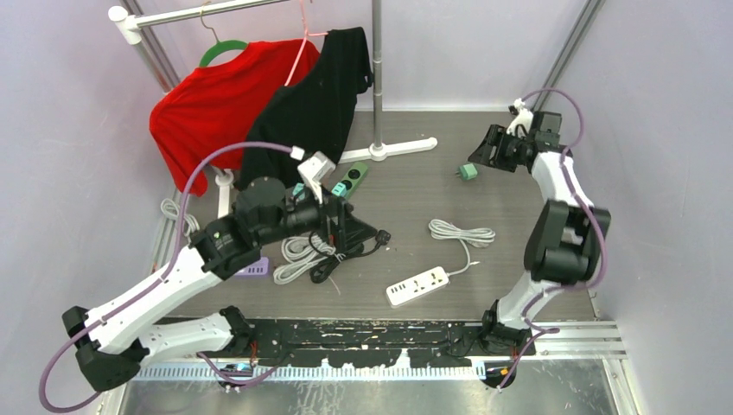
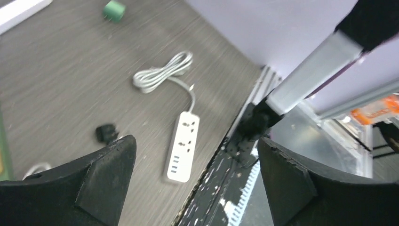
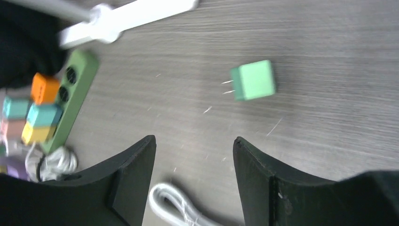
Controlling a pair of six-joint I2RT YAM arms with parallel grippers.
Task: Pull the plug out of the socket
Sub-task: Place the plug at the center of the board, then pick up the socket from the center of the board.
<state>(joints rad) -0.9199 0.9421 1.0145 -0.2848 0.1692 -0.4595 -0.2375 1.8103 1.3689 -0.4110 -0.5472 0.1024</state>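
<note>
The green plug (image 3: 253,80) is lying loose on the grey table (image 3: 329,37), its prongs pointing toward the green power strip (image 3: 75,80), well apart from it; the right gripper (image 3: 194,140) is hovering near the plug, its jaws parted and gripping nothing; the left gripper (image 2: 195,140) is hanging wide open and empty over the table, with a white power strip (image 2: 182,146) lying below it.

coloured plugs (image 3: 42,115) on the green strip (image 3: 77,75) are blurred, some cut by the left edge.
</note>
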